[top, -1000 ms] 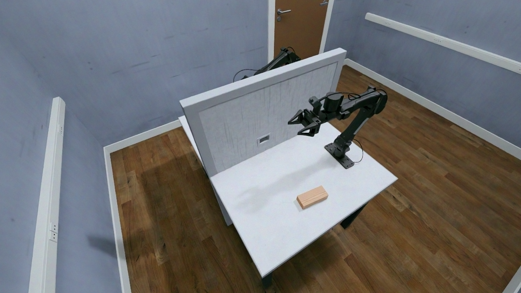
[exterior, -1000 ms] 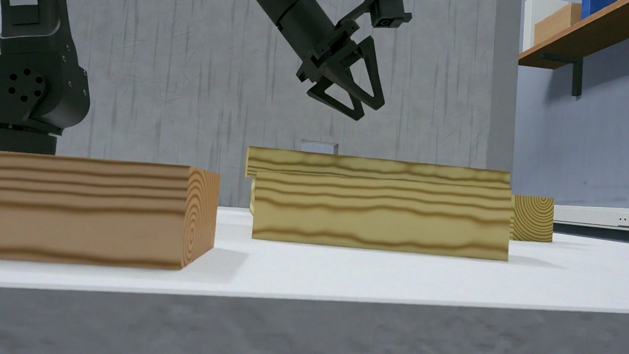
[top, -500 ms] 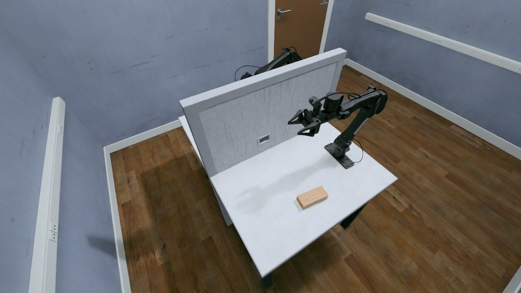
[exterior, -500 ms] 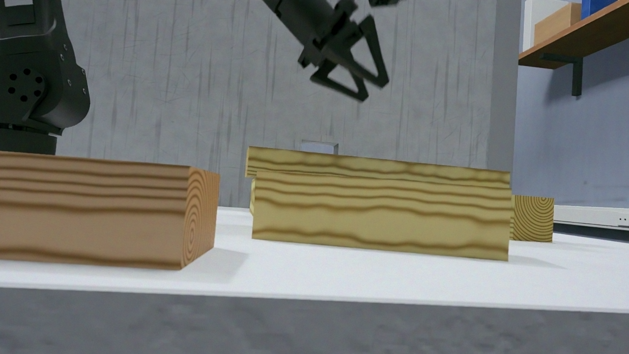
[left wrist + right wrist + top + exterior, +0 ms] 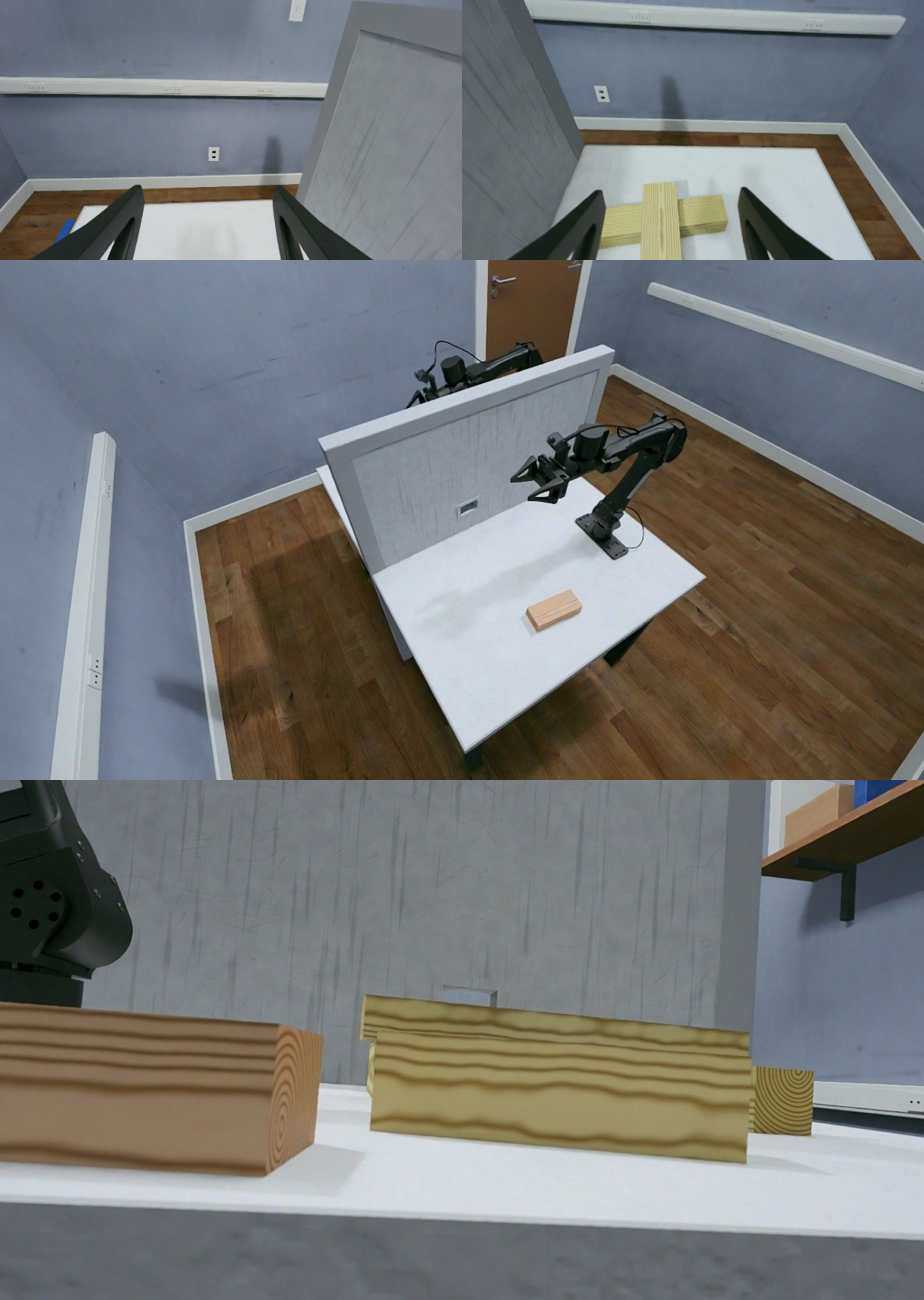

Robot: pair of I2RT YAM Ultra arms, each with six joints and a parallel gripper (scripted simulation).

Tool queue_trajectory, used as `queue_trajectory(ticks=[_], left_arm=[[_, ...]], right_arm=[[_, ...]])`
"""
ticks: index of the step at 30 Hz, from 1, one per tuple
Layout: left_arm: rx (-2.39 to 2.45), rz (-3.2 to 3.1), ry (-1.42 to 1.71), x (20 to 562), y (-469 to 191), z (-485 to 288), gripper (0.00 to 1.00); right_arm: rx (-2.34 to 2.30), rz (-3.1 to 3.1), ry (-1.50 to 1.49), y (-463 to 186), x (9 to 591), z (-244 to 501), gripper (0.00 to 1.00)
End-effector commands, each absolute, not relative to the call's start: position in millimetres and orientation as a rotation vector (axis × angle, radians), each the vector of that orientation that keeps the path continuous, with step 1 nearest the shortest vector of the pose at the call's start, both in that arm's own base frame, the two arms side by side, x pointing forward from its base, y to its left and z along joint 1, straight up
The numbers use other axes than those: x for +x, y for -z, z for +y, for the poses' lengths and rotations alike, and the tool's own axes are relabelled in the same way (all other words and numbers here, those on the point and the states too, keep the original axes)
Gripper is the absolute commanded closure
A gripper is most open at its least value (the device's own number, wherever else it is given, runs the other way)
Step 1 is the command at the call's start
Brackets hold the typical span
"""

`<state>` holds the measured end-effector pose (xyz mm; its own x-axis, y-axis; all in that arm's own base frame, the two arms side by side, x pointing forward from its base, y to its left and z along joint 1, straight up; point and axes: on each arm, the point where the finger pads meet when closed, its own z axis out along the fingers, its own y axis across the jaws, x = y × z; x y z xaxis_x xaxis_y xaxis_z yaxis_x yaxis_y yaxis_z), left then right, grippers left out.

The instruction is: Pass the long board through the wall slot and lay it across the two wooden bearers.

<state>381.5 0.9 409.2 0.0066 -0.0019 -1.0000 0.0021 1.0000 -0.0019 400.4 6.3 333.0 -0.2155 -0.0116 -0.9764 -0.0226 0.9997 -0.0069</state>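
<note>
The long pale board [image 5: 661,220] lies flat across a pale wooden bearer [image 5: 693,218] on the far side of the grey panel wall [image 5: 474,453]. In the right wrist view it crosses the bearer at a right angle, and its near end is cut off by the frame. In the exterior view the board [image 5: 555,1020] rests on top of a pale block [image 5: 559,1096], clear of the table. The slot [image 5: 468,507] is empty. My right gripper [image 5: 673,196] is open and empty, high above the board. My left gripper [image 5: 526,486] is open and empty on the near side of the wall; it also shows in the left wrist view [image 5: 207,186].
A brown offcut [image 5: 554,609] lies on the near half of the table. On the far half a brown block [image 5: 154,1090] lies near the table edge, and a yellow piece with end grain [image 5: 782,1101] stands apart to the right. The right arm's base [image 5: 45,909] is at the left.
</note>
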Motion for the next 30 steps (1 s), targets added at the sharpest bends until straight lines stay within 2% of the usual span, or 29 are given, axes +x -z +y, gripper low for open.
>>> queue_trajectory(ticks=[1,3,7,9,17,21,28,30], left_arm=[[-0.003,1.581,-0.015,381,-404,3,0.27],[-0.004,1.586,-0.015,382,-403,3,0.27],[0.005,1.547,-0.006,379,-421,-1,0.27],[-0.009,1.555,-0.018,381,-418,6,0.27],[-0.003,1.552,-0.015,382,-420,4,0.27],[0.001,1.551,-0.011,383,-420,1,0.27],[0.006,1.521,-0.006,376,-430,-1,0.27],[-0.011,1.514,-0.024,376,-432,7,0.27]], right_arm=[[0.016,1.544,0.009,-418,386,-3,0.28],[0.023,1.498,0.01,-432,380,-5,0.28],[0.01,1.635,0.006,-387,394,-1,0.28],[0.003,1.514,0.013,-434,371,-2,0.28],[-0.006,1.507,0.004,-435,372,2,0.28],[-0.007,1.556,0.003,-411,374,2,0.28],[-0.017,1.567,-0.007,-407,377,6,0.28],[-0.017,1.505,-0.008,-434,372,6,0.28]])
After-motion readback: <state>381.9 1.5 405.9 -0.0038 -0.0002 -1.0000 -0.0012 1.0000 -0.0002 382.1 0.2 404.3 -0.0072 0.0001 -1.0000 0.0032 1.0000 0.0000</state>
